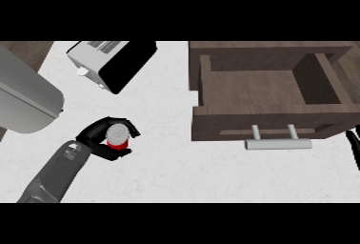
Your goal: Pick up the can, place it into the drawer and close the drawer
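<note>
A small red can with a silver top [118, 136] stands on the white counter at the left. My left hand [100, 134] is curled round it, fingers and thumb wrapping its sides. To the right, the brown wooden drawer [267, 126] is pulled open and its inside is bare; a silver bar handle [277, 143] sticks out from its front. Only a thin black sliver of my right hand [354, 147] shows at the right edge, beside the drawer's front corner.
A white and black toaster [109, 61] sits at the back left. A large grey rounded object [21, 97] fills the far left edge. White counter [211, 176] lies between the can and the drawer.
</note>
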Robot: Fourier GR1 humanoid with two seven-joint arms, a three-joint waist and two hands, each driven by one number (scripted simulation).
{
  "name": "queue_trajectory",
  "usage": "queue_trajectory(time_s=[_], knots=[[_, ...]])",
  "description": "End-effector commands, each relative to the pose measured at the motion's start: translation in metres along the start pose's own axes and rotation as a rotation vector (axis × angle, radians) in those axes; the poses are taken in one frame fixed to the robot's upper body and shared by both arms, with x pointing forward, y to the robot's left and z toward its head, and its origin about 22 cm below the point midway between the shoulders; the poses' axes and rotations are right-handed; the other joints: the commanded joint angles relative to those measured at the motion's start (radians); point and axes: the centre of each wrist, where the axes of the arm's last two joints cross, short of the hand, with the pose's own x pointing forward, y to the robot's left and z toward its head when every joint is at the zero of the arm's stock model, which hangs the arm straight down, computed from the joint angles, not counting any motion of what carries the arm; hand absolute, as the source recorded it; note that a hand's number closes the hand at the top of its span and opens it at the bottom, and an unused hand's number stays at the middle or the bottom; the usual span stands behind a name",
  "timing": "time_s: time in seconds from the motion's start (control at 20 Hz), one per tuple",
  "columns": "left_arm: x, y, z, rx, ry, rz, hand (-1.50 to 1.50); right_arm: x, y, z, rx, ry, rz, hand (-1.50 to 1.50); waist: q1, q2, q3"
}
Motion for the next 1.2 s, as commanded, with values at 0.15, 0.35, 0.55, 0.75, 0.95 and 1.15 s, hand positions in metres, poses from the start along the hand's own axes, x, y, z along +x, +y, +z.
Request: queue_trajectory(time_s=[0.15,0.35,0.55,0.75,0.95,1.15], knots=[[-0.003,-0.019,-0.018,-0.131,-0.097,0.178,1.50,-0.006,0.005,0.005,-0.018,-0.003,-0.021,-1.50,-0.004,0.001,0.000],[0.003,-0.006,-0.004,-0.007,-0.140,0.190,1.50,-0.004,0.002,0.006,-0.020,0.000,-0.013,-1.50,0.019,-0.006,0.002],[-0.014,0.001,0.027,0.657,-0.100,0.207,1.50,-0.002,-0.008,0.011,-0.044,0.008,0.008,-1.50,0.056,-0.010,0.003],[-0.013,-0.016,0.005,0.888,-0.096,0.247,1.50,0.004,-0.013,0.015,-0.053,0.001,0.003,-1.50,0.039,-0.017,0.004],[0.017,-0.016,-0.012,0.864,-0.152,0.207,1.50,0.005,-0.014,0.016,-0.039,0.001,0.018,-1.50,0.041,-0.017,0.004],[0.065,-0.001,-0.023,0.816,-0.167,0.160,1.50,0.017,-0.024,0.031,-0.032,-0.004,0.014,-1.50,0.029,-0.016,0.003]])
